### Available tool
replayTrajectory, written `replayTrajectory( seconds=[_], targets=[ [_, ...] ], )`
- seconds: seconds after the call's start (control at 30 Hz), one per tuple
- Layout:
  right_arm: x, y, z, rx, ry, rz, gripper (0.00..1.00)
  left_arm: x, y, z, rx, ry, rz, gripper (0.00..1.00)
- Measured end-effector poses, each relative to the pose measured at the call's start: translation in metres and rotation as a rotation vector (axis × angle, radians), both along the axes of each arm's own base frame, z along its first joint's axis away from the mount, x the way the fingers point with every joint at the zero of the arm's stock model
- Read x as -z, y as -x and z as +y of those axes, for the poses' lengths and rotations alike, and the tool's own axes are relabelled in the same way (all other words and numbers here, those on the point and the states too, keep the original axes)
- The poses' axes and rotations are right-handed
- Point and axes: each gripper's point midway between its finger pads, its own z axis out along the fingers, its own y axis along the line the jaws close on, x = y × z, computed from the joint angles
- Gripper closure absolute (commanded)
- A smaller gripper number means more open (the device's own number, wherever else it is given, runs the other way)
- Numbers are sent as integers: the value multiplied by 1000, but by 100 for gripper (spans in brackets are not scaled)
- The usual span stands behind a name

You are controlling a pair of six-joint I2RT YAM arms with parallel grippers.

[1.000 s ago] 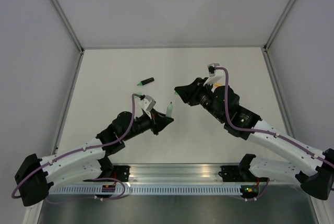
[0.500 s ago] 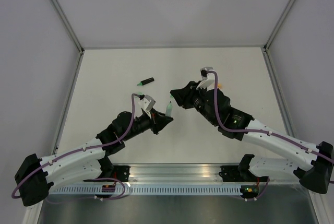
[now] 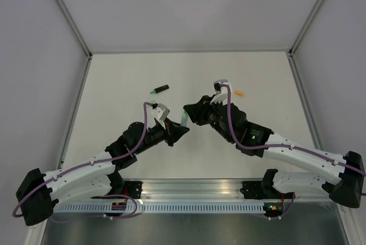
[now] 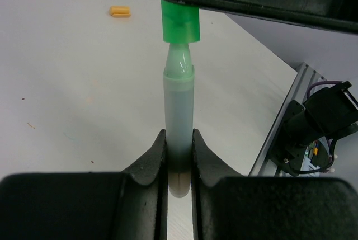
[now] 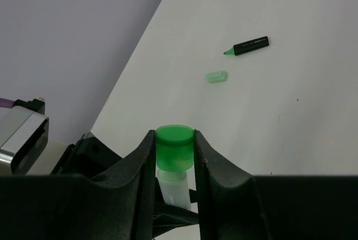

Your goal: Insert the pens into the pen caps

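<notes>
Left wrist view shows your first pairing half done: the green cap (image 4: 180,22), pinched in the right gripper (image 5: 174,142), sits over the tip of the pale marker (image 4: 179,111) clamped in the left gripper (image 4: 179,139), but bare neck shows between them, so it looks not yet seated. The black marker (image 3: 159,89) lies uncapped on the table (image 3: 257,73) near a loose pale cap (image 5: 215,76), with an orange piece (image 3: 239,93) apart. Both arms reach inward, meeting nose to nose.

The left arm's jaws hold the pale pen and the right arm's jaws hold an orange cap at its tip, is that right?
Not quite. The cap in the right arm's jaws is bright green, not orange; the right wrist view shows it plainly. The rest stands: the left arm's jaws hold the pale pen, with the cap at its tip.
</notes>
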Motion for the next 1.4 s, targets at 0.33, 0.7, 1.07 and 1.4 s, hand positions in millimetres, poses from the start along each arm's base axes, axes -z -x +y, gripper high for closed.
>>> replayTrajectory(
  seconds=[0.33, 0.7, 1.07, 1.4],
  targets=[
    [12, 13, 12, 22, 50, -23, 100, 0, 1, 3, -5, -5, 3, 98],
    [8, 26, 13, 100, 62, -87, 79, -6, 9, 5, 16, 11, -8, 98],
    [18, 32, 10, 107, 108, -88, 34, -13, 7, 4, 15, 35, -26, 98],
    [-13, 30, 0, 128, 108, -127, 23, -22, 9, 2, 32, 64, -48, 98]
  ],
)
